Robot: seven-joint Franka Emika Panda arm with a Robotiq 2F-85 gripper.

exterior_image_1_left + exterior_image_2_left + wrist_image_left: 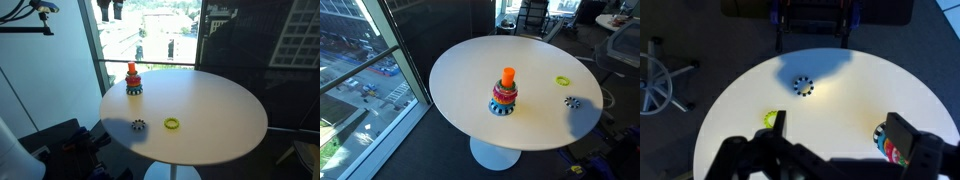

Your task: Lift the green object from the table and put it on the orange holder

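Wrist view: gripper (840,135) hangs high over the table (730,105), fingers (902,132) spread wide and empty.
Yellow-green ring (768,117) at 7 o'clock, toothed gear ring (803,87) near centre, orange holder (886,146) at 4 o'clock. The green object is seen loose and is not yet stacked, so next comes grasping, not checking.

One round white table (220,110), window (150,35) behind it. One orange holder (131,69): upright peg, coloured rings (133,87) stacked at its foot, near the far edge. One black-and-white toothed ring (138,125) and one yellow-green ring (172,124): both flat, near each other, well apart from the holder.
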